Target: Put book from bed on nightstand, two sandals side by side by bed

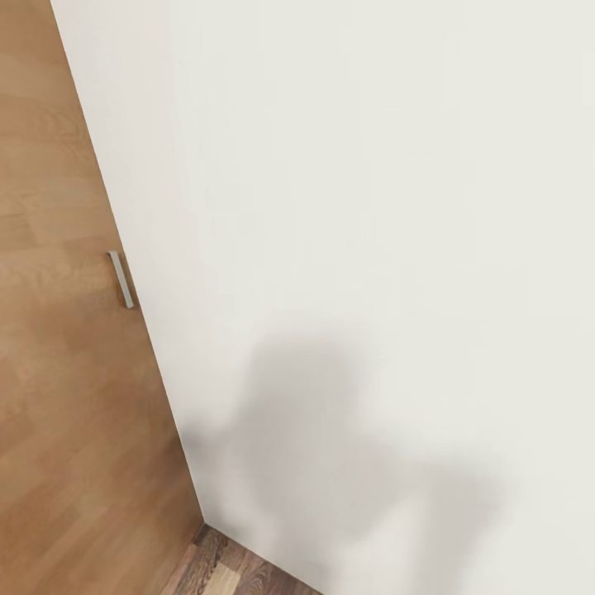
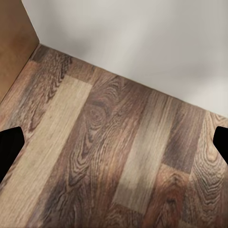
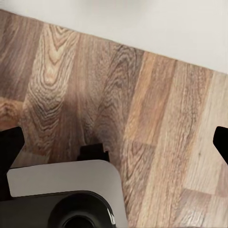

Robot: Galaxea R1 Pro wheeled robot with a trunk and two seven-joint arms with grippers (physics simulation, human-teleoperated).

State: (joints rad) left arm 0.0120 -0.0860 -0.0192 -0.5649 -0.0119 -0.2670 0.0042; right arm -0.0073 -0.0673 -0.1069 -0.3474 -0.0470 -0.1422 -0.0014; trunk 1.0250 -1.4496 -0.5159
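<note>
Head view, left to right: light wood door panel (image 1: 58,330) with a small metal handle (image 1: 121,279), then a white wall (image 1: 372,207) carrying a grey shadow, plank floor (image 1: 240,574) at its foot. Both wrist views show plank floor meeting white wall; left gripper (image 2: 114,142) and right gripper (image 3: 114,142) fingertips sit wide apart, released, holding nothing. Right wrist view also shows the robot's grey-and-black base (image 3: 66,194).

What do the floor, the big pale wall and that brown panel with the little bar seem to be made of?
The floor looks like wood planks, brown and tan, with strong grain and knots, fairly matte. The wall looks like smooth white paint or plaster; no texture shows. The brown panel looks like light wood or veneer, with faint blocky grain. Its small handle looks like brushed grey metal.
</note>
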